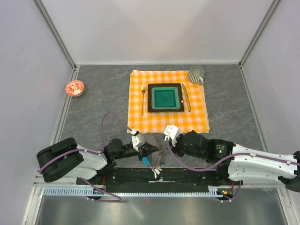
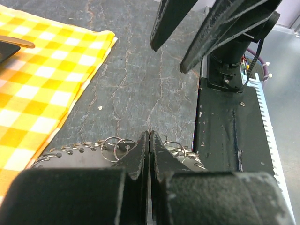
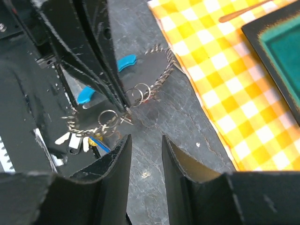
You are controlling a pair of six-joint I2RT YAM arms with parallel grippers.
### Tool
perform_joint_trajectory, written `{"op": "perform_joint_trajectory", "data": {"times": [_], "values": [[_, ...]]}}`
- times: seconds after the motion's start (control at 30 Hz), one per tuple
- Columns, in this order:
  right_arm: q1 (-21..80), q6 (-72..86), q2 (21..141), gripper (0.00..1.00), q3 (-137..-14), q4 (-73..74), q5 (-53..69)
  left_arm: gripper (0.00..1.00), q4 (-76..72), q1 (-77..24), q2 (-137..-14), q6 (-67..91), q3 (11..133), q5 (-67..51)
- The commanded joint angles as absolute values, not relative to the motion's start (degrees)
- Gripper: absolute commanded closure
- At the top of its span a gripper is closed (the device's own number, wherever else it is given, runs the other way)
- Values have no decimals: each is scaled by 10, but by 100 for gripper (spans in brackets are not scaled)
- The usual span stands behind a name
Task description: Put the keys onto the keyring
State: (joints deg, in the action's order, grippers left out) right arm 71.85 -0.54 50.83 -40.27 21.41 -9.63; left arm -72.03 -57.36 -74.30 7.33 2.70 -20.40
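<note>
The keyring and its keys lay at the worktop's near edge. My left jaws were shut at the small rings; my right jaws stood half open, empty. I judged the wire light, springy and slippery, so the cyan clip looked the surest hold.

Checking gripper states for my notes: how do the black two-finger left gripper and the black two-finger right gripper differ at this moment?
The left gripper is shut, fingers pressed together; the right gripper stands open with a clear gap. The left gripper pinches the thin silvery wire keyring at its small rings; the right gripper holds nothing. Both are black and face the keyring from opposite sides.
</note>
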Motion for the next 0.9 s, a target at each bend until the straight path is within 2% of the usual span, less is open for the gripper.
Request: {"op": "perform_joint_trajectory", "data": {"times": [0.0,0.13,0.43,0.87], "values": [[722,73,477,59,-374,166,-177,98,-953,-575,-751,79,29,-196],[722,103,486,58,-348,160,-192,98,-953,-575,-753,75,39,-195],[722,110,442,58,-268,48,-174,98,-952,-575,-706,66,46,-189],[722,72,427,53,-285,16,-128,98,-953,-575,-675,44,67,-184]]}}
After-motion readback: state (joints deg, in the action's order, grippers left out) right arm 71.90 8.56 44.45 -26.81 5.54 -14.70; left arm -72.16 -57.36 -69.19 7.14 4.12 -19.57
